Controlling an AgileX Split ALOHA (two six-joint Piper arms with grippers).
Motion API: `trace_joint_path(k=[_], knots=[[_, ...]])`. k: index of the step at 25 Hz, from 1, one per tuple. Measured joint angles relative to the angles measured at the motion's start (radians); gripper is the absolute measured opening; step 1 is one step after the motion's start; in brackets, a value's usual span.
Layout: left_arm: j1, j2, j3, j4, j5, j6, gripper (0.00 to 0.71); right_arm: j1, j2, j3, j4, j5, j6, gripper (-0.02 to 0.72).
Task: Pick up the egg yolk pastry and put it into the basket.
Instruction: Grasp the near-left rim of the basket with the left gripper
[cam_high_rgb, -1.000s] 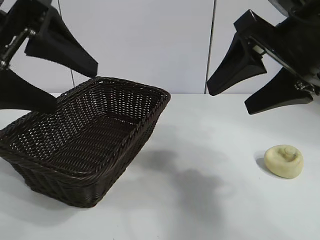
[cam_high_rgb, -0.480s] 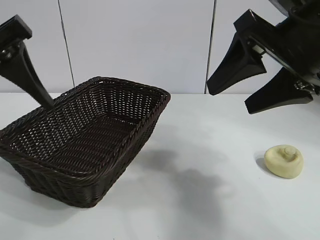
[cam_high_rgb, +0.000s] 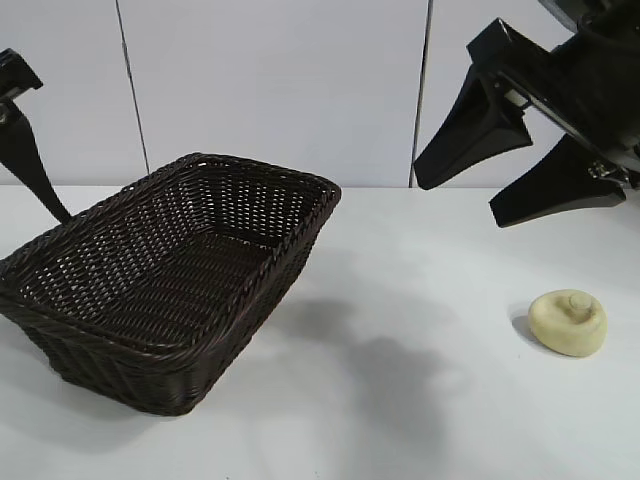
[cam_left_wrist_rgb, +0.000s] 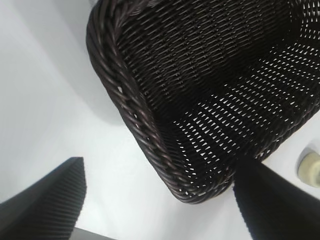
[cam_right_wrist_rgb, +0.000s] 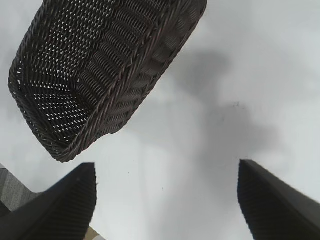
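the pastry (cam_high_rgb: 568, 322) sits on the worktop (cam_high_rgb: 420, 400), well right of the basket (cam_high_rgb: 170, 285). the right pincer (cam_high_rgb: 520, 165) hangs above the pastry, spread and holding nothing. the left pincer (cam_left_wrist_rgb: 160, 200) is spread above the basket's left rim, holding nothing.

In the exterior view the left gripper (cam_high_rgb: 22, 150) is mostly cut off beside the basket (cam_high_rgb: 170, 290), with only one dark finger showing. The right gripper (cam_high_rgb: 520, 165) loses its body past the upper corner. In the left wrist view the egg yolk pastry (cam_left_wrist_rgb: 311, 169) is sliced by the edge, beyond the basket's corner.
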Motion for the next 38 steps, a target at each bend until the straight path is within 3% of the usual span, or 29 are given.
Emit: trace_joint_path(k=[8,18,24,34,36,38], knots=[[-0.003,0.013,0.001,0.213,-0.004,-0.254,0.563,0.0,0.0,0.0,0.0,0.0,0.0,0.561],[-0.005,0.172,0.001,0.221,-0.008,-0.282,0.563,0.0,0.0,0.0,0.001,-0.004,0.0,0.561],[-0.005,0.288,0.001,0.222,-0.103,-0.286,0.563,0.0,0.0,0.0,0.001,-0.004,0.003,0.561],[-0.005,0.379,0.001,0.223,-0.163,-0.325,0.56,0.0,0.0,0.0,0.001,-0.004,0.004,0.561],[-0.005,0.379,0.001,0.223,-0.163,-0.326,0.525,0.0,0.0,0.0,0.001,-0.004,0.004,0.561],[-0.005,0.379,0.001,0.223,-0.163,-0.329,0.421,0.0,0.0,0.0,0.001,-0.004,0.004,0.561]])
